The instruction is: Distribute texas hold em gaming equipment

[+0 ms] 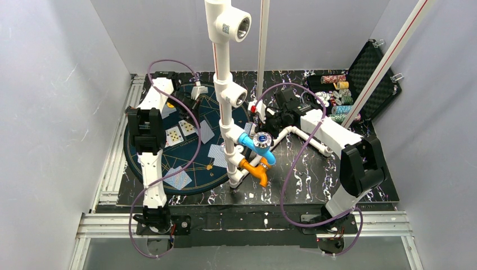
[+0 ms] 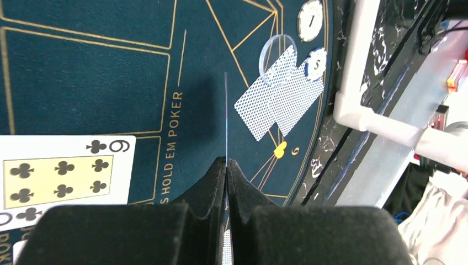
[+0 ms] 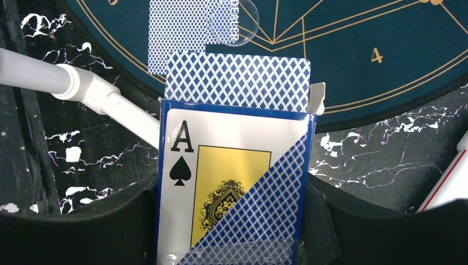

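Since the left fingers point(image 2: 212, 182) are pressed together on a single card point(image 2: 225, 110), seen edge-on as a thin line standing over the poker mat point(image 2: 83, 72), the step in hand looks like dealing that card to a seat; the right fingers point(image 3: 325, 232) are clamped on either side of the deck box point(image 3: 232, 176), which shows an ace of spades on its front, with the remaining deck point(image 3: 237, 83) sticking out of its mouth.

On the mat, a six of clubs point(image 2: 66, 174) lies face up to one side of the held card; a face-down pair point(image 2: 278, 105) lies on the other side, overlapped by a clear dealer disc point(image 2: 278, 49), with a blue-edged chip point(image 2: 315, 63) touching the pair and a white chip point(image 2: 310, 19) just beyond; more chips point(image 1: 336, 93) sit in the open case point(image 1: 365, 73) at the far right of the worktop point(image 1: 315, 169).

To do this well, I would roll the wrist until the card lies flat rather than on edge; bring it low over a bare patch of felt, apart from the six and the pair; then part the fingers only when the card is touching or nearly touching, so it does not flutter or flip; the right side should hold the box steady, clear of the white pipe frame point(image 1: 225, 84); which seat is due the card I cannot tell.
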